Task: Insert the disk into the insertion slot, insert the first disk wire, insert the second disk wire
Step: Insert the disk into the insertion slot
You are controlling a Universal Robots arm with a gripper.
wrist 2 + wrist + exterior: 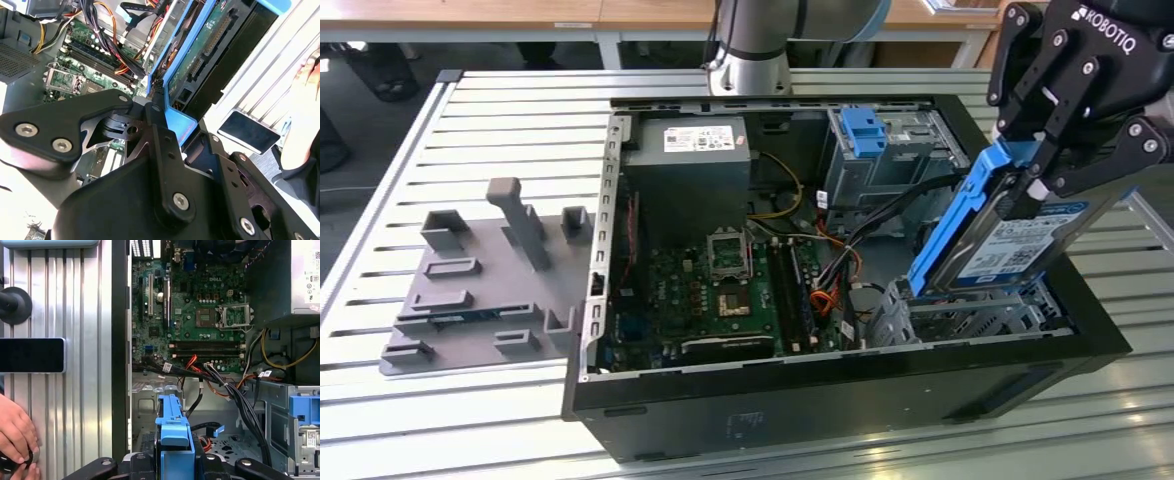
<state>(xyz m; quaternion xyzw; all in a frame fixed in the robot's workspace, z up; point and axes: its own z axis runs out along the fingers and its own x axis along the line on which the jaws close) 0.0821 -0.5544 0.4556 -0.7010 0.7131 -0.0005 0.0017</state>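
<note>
**Q:** Where is the disk point(1019, 243)?
**A:** Flat, silver and edged in bright blue plastic, it stands steeply tilted with its lower end at the perforated sheet-metal insertion slot point(974, 318), on the exterior view's right.
**Q:** And the gripper point(1034, 187)?
**A:** Black, clamped on the disk's upper end.

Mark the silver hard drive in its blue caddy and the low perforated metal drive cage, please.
Flat silver hard drive in bright blue plastic caddy point(1019, 248): exterior view, on its white-and-blue label.
Low silvery perforated sheet-metal drive cage point(974, 320): exterior view, on its camera-facing wall.
</note>
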